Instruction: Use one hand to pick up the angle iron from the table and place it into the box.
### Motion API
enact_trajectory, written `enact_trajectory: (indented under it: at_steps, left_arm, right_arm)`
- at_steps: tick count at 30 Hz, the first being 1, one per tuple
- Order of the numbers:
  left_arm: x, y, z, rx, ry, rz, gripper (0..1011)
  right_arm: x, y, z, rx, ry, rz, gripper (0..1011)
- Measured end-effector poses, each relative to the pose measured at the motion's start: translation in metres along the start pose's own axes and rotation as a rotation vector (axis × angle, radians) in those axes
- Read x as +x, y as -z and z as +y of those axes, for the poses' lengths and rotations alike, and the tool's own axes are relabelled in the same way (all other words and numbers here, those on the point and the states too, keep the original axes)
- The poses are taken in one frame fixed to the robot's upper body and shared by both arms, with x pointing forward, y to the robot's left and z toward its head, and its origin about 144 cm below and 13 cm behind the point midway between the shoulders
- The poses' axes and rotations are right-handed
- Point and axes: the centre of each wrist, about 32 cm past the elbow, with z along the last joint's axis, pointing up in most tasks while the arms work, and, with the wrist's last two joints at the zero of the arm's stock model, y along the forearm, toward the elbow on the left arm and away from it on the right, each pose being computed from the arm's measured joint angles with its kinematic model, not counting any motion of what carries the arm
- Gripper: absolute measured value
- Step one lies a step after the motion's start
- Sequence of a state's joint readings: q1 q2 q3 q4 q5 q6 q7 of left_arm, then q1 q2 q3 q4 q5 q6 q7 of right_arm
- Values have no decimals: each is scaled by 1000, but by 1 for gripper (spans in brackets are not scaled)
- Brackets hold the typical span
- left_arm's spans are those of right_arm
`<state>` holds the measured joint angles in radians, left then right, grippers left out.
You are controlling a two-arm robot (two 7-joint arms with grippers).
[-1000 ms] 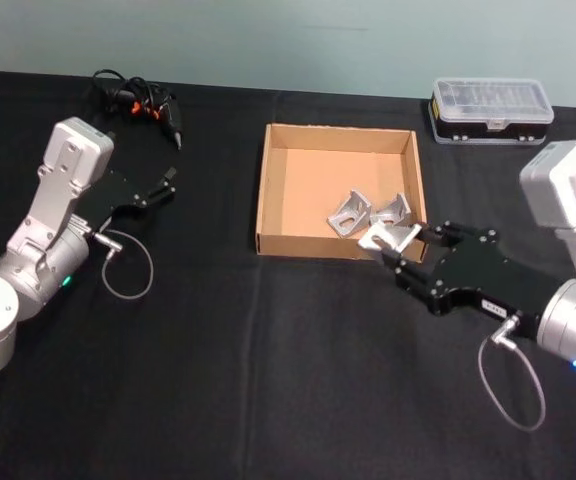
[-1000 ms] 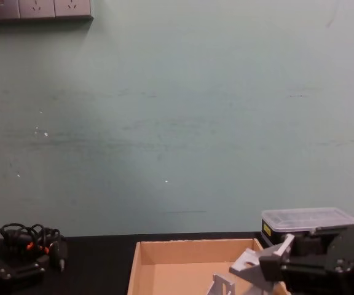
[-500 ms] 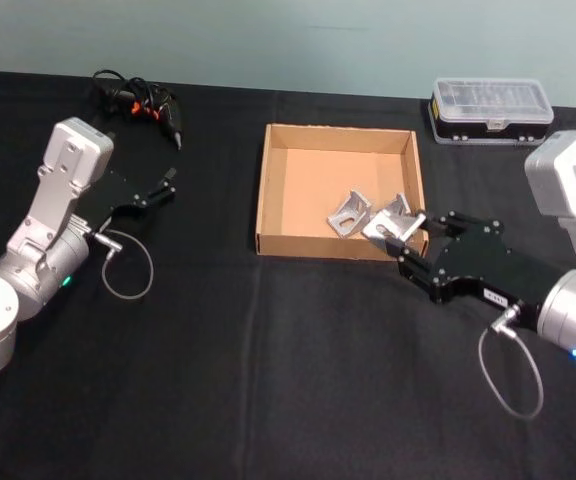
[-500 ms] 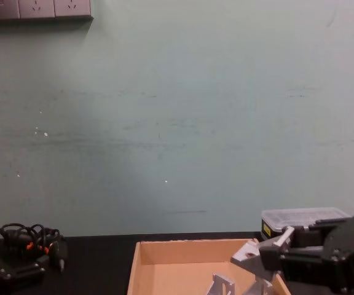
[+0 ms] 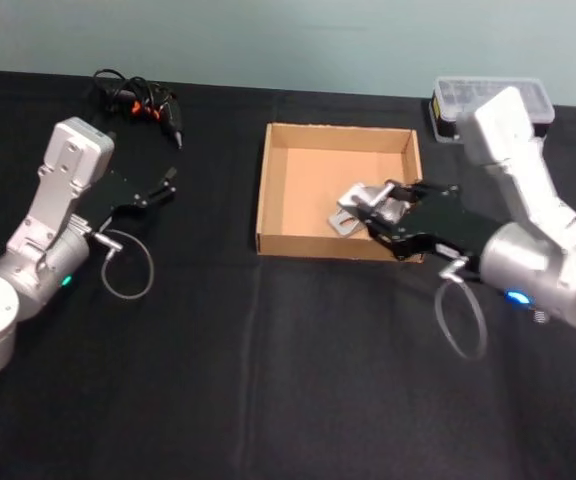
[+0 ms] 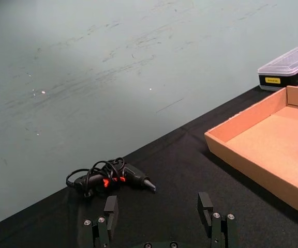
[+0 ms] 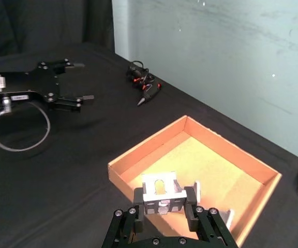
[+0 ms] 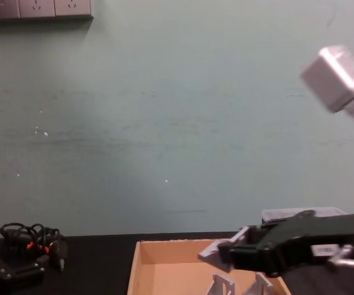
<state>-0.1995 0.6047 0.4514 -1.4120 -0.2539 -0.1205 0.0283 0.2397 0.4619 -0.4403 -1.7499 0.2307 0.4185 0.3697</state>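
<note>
My right gripper [image 5: 370, 208] is shut on a silver angle iron [image 5: 360, 194] and holds it above the inside of the brown cardboard box [image 5: 308, 170]. In the right wrist view the angle iron [image 7: 162, 194] sits between the black fingers [image 7: 138, 199], over the box's near part [image 7: 207, 159]. From the chest view, the held angle iron [image 8: 216, 249] hangs above the box's rim [image 8: 165, 246]. Two more angle irons [image 7: 226, 217] lie on the box floor. My left gripper [image 5: 163, 185] rests open on the black table [image 5: 268, 350] at the left.
A tangle of black cables with orange bits [image 5: 138, 100] lies at the back left. A clear-lidded plastic case [image 5: 450, 100] stands behind the right arm, beyond the box. A grey cable loop [image 5: 460, 320] hangs from the right wrist.
My right gripper has swung left and forward with the angle iron, from the box's front right corner to above its inside. The left arm has not moved.
</note>
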Motion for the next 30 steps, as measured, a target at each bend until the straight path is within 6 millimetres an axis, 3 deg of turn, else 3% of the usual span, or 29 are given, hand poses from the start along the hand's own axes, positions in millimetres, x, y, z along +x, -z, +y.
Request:
enact_trajectory:
  at_steps: [13,30]
  left_arm:
    - [0,0,0,0,0,0,1012]
    - [0,0,0,0,0,0,1011]
  right_arm:
    - [-4,-7,68,-50,-40,16,456]
    - [-9,-6,105,-100,-29,19,456]
